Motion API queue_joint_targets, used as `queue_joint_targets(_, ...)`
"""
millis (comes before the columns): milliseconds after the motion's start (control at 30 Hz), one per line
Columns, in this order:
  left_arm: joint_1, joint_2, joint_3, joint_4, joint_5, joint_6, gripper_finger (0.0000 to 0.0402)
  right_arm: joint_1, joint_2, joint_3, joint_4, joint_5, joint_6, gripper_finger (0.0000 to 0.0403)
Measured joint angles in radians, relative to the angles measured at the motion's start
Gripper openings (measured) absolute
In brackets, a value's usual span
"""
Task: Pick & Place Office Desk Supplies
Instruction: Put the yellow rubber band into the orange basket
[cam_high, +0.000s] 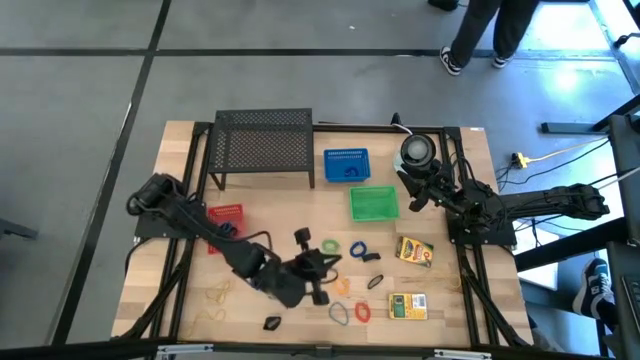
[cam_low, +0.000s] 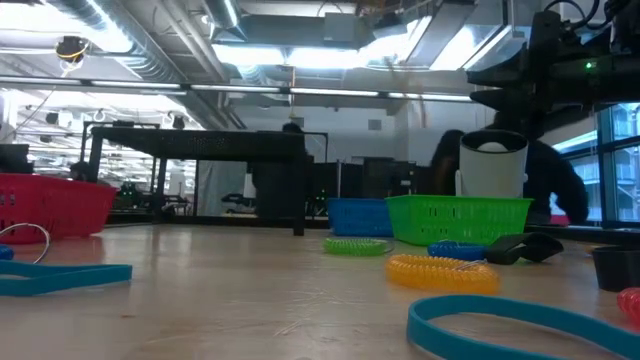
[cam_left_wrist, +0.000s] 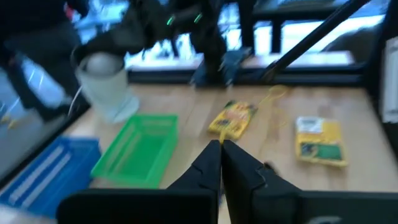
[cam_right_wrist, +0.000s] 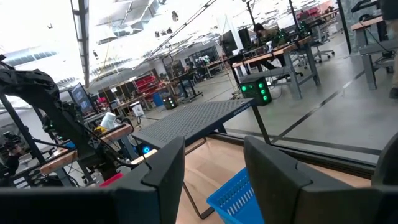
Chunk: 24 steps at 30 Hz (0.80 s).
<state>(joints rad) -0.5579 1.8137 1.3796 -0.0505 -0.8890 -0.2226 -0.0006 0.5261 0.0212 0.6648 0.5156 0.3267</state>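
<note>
- Wooden table (cam_high: 250, 315) is carrying all items.
- Black mesh rack (cam_high: 263, 143) is standing at the far edge.
- Blue basket (cam_high: 346, 166), green basket (cam_high: 374, 204) and red basket (cam_high: 225, 216) are sitting on it.
- Two yellow-green boxes (cam_high: 415, 250) (cam_high: 407, 306) are lying right of centre.
- Coloured loops (cam_high: 358, 248) and tan rubber bands (cam_high: 217, 294) are lying scattered near the front.

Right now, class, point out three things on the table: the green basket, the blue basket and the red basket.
green basket (cam_high: 374, 204), high view, on its mesh floor.
blue basket (cam_high: 346, 167), high view, on its mesh floor.
red basket (cam_high: 226, 213), high view, on the part left uncovered by the left arm.
</note>
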Motion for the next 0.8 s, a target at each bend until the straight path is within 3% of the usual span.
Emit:
queue_joint_targets(167,-0.025,-0.002,0.002,0.101,-0.011,0.079,0.0004,0.000,0.000,0.000,0.000,0.000,0.000,0.0166)
queue_joint_targets(533,-0.024,-0.003,0.002,0.075,-0.090,0.076,0.0002,0.000,0.000,0.000,0.000,0.000,0.000,0.0166)
queue_joint_targets(667,-0.024,-0.004,0.002,-0.098,-0.166,-0.022,0.0004,0.000,0.000,0.000,0.000,0.000,0.000,0.0166)
queue_joint_targets(800,-0.014,-0.030,0.002,-0.434,-0.158,-0.322,0.0003,0.000,0.000,0.000,0.000,0.000,0.000,0.0166)
